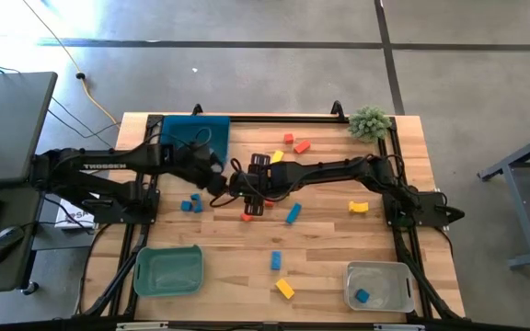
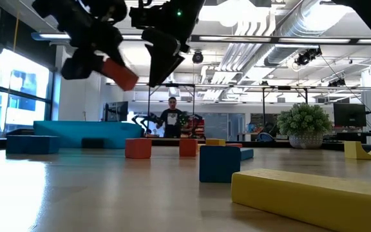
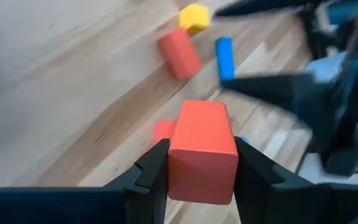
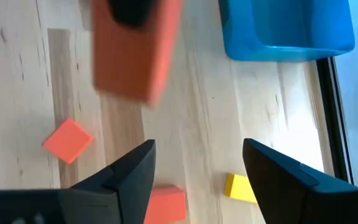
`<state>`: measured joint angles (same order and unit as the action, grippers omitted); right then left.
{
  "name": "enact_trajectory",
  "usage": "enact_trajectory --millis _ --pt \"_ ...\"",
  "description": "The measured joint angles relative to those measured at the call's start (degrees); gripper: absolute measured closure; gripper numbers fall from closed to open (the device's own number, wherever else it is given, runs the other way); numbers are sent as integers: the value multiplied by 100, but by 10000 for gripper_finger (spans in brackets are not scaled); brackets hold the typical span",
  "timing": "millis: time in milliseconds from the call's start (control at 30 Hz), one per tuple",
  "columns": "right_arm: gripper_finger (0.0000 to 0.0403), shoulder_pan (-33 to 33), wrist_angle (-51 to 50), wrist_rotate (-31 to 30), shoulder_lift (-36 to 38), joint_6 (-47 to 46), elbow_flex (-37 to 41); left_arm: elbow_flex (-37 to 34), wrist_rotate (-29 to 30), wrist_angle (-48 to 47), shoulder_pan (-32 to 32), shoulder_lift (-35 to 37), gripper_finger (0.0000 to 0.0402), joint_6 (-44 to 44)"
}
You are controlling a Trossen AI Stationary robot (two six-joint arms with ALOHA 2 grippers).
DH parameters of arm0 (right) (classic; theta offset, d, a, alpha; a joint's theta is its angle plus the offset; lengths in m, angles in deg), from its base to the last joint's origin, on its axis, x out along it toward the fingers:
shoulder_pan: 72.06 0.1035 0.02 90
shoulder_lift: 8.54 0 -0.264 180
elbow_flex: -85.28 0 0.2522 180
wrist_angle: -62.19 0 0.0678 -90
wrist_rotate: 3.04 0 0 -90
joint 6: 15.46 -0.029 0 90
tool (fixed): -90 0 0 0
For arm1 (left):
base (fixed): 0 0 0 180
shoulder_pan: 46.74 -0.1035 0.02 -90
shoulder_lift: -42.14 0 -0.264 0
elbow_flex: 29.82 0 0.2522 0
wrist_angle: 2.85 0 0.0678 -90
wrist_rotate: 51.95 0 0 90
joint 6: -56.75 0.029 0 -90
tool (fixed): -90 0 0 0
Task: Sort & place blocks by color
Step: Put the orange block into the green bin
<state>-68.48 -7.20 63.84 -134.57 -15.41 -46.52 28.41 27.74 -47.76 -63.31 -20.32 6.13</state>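
We saw the left hand [image 3: 194, 171] clenching a red-orange block [image 3: 202, 152], hidden from overhead; the right hand [image 4: 197, 171] gaped empty

1. The left gripper [image 2: 108, 64] hangs above the table [image 2: 95, 193], clamped on a red-orange block [image 2: 121, 74].
2. The right gripper [image 2: 163, 55] hangs just beside that block, clear of it.
3. Below them on the table stand two red-orange cubes [image 2: 138, 147].
4. Nearer than those sit a blue cube [image 2: 219, 164] and a yellow bar [image 2: 314, 196].
5. A teal tray [image 2: 85, 134] lies behind the held block.
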Motion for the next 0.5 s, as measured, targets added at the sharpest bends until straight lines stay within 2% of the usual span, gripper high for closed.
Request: enact_trajectory --millis 200,400,500 --pt "175 26 -204 -58 0 -10 -1 0 401 -705 973 417 292 -585" --pt "175 10 -217 -58 1 -7 0 3 706 -1398 2226 670 292 -1632" --pt "174 2 -219 -43 1 -5 0 3 911 -1429 2884 736 292 -2234"
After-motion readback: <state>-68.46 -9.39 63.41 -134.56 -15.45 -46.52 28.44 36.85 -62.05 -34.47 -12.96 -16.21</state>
